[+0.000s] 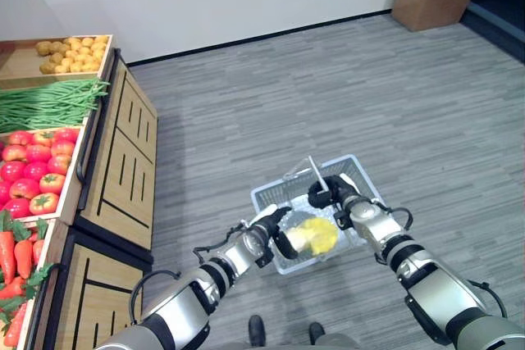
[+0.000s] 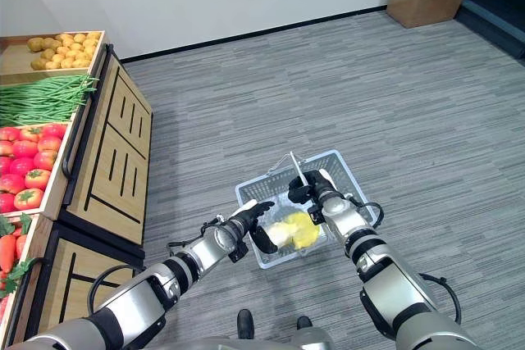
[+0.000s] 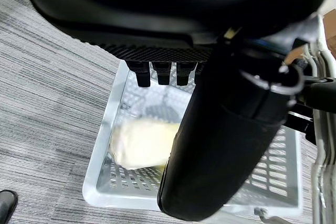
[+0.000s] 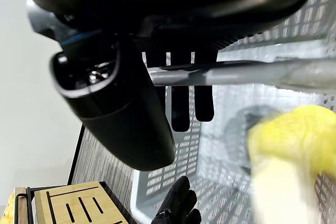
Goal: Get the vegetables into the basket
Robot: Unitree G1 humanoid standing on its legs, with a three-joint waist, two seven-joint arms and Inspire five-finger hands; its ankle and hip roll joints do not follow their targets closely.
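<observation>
1. The basket [image 1: 283, 193], a pale plastic one with slotted walls, hung off the floor in front of the robot, carried by its thin metal handle [image 4: 247, 72].
2. A yellow-and-pale vegetable [image 1: 313, 235], which I took for a head of cabbage or the like, was at the basket's near end; in the left wrist view it showed blurred [image 3: 142, 142] above the basket's slotted floor, so I judged it was dropping in or had just landed rather than lying settled.
3. As far as the task went, that one vegetable looked as good as delivered; I could make out nothing else inside the basket.
4. Plenty was left on the wooden stand at the robot's left: potatoes [image 1: 72, 53], green beans [image 1: 49, 102], tomatoes [image 1: 37, 171] and carrots [image 1: 18, 264], each lot in its own tray, well apart from the basket.
5. The right hand [image 1: 328, 193] was reached forward over the basket, its fingers [image 4: 181, 95] curled round the handle and bearing the load.
6. The left hand [image 1: 275, 231] was stretched out over the basket's near left rim, just beside the vegetable; its fingers [image 3: 160, 74] stood relaxed and spread wide, gripping nothing.
</observation>
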